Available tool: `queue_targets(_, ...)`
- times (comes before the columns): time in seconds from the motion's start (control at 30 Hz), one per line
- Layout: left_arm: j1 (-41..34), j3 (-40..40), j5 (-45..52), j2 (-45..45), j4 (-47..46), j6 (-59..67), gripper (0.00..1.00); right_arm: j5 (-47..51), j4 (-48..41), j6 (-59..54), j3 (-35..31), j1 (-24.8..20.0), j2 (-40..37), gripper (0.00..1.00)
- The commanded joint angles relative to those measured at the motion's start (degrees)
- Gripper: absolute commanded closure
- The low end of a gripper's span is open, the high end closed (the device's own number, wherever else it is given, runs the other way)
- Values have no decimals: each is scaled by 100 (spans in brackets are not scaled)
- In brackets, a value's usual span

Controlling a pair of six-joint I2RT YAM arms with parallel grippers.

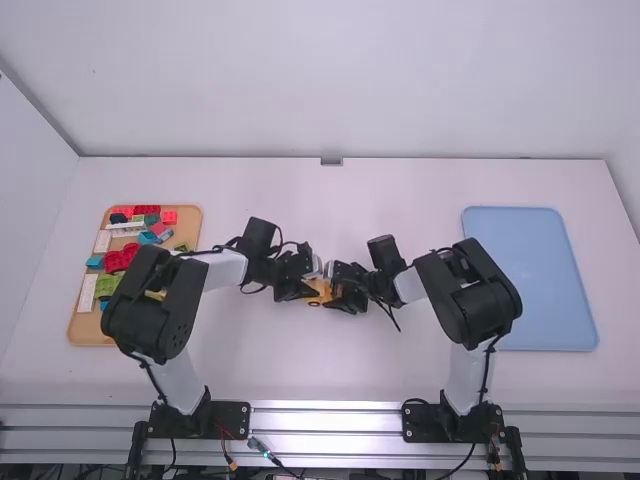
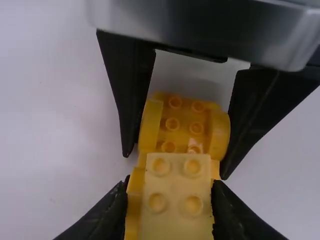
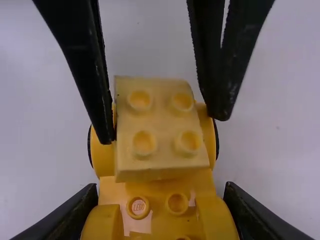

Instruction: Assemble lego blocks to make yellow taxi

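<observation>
Near mid-table in the high view, my left gripper (image 1: 304,286) and right gripper (image 1: 342,292) meet at a yellow car body (image 1: 320,289). A pale yellow block (image 2: 176,200) sits studs up on the end of the car body (image 2: 184,120) in the left wrist view. My left gripper (image 2: 170,192) straddles that block, one finger against its side and a narrow gap at the other. In the right wrist view, my right gripper (image 3: 161,200) is shut on the sides of the car body (image 3: 157,202), and the pale block (image 3: 155,122) rests farther along it.
A tan tray (image 1: 90,325) of loose coloured bricks lies at the far left, partly under the left arm. On the right side is a blue tray (image 1: 535,280), beside the right arm. A wall stands behind the table (image 1: 330,385).
</observation>
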Motion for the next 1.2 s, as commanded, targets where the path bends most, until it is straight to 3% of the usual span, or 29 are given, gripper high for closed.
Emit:
queue_targets(0.0,11,94,105,39,-50,-20,62,205,-92,7,-17,7,-20,39)
queue_targets(0.1,11,94,107,39,-74,-20,62,203,-92,9,-17,11,-20,39)
queue_targets(0.3,11,114,105,39,-120,-17,75,205,-87,9,-17,7,-20,39)
queue_targets(0.5,11,111,105,39,-105,-17,81,205,-87,9,-17,7,-20,38)
queue_targets(0.67,11,94,-79,39,46,177,98,205,-72,9,-17,7,-20,39)
queue_targets(1.17,-42,90,-457,39,-4,503,98,205,-92,11,-17,7,-20,39)
